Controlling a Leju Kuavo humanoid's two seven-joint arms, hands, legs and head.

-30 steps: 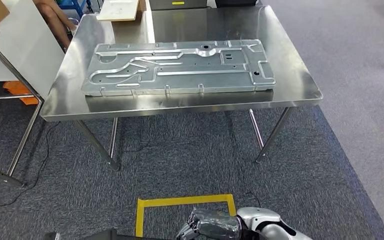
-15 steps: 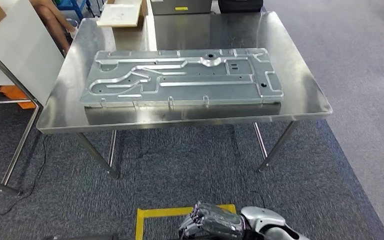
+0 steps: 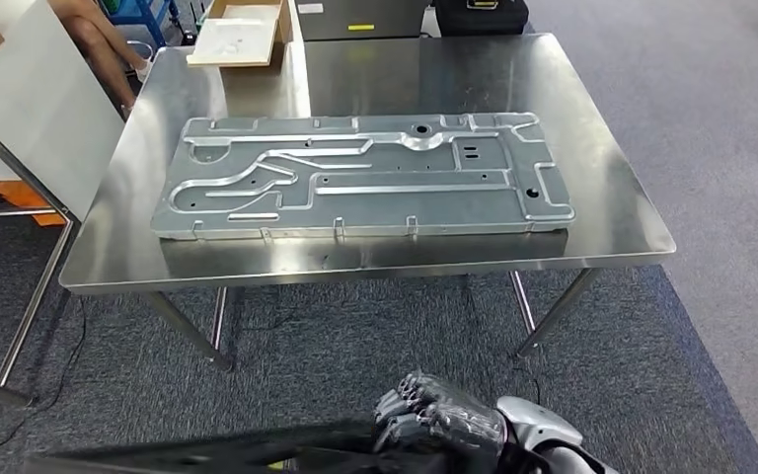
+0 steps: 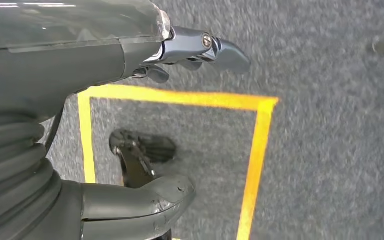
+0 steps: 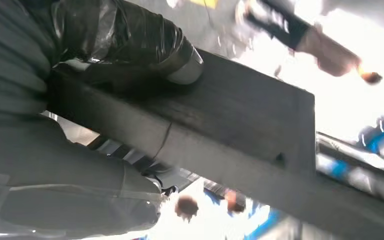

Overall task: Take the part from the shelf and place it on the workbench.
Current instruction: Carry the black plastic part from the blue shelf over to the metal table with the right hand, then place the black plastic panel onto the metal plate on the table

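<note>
Gripping a dark flat part [image 5: 240, 130] from beneath, the right hand [image 3: 439, 427] had its fingers curled over the near edge, which looked like a way to carry the slab level toward the tabletop [image 3: 612, 212]. The left hand [image 4: 145, 125] held nothing, its fingers spread above carpet marked with yellow tape [image 4: 252, 155]. A large stamped metal panel [image 3: 355, 178] already lay on the steel surface, with a cardboard box [image 3: 242, 30] at the far edge.

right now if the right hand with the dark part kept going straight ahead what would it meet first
Probably the near edge of the steel workbench, though depth is unclear. The right hand, gripping the dark part, sits low, so it might pass underneath.
</note>
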